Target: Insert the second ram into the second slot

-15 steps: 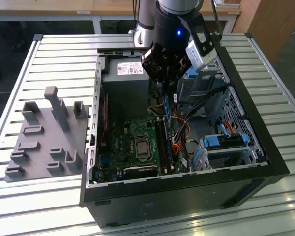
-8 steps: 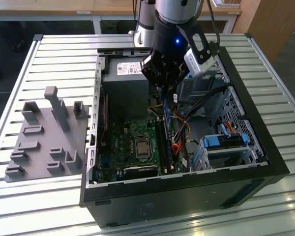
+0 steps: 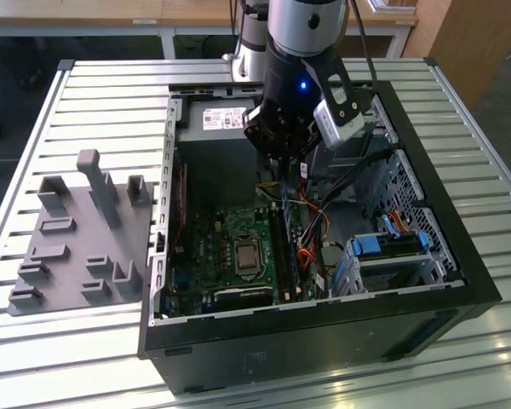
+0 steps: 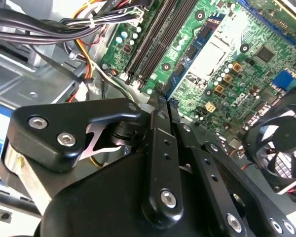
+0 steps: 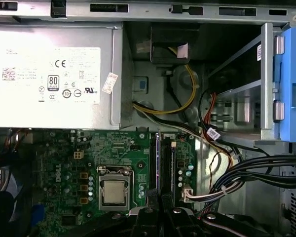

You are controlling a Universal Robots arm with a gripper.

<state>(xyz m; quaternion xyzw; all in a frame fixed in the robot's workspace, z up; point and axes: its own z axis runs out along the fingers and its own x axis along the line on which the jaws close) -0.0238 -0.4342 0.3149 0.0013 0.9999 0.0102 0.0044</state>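
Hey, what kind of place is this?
Probably a robotics lab or test bench for computer assembly: an open black tower computer case sits on a ribbed aluminium-slat table, a grey fixture plate with upright holders beside it, and a silver-and-black robot arm hangs over it.

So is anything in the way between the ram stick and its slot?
Nothing I can see. The gripper holds the second ram right above the memory slots. The cables lie off to one side, not across them.
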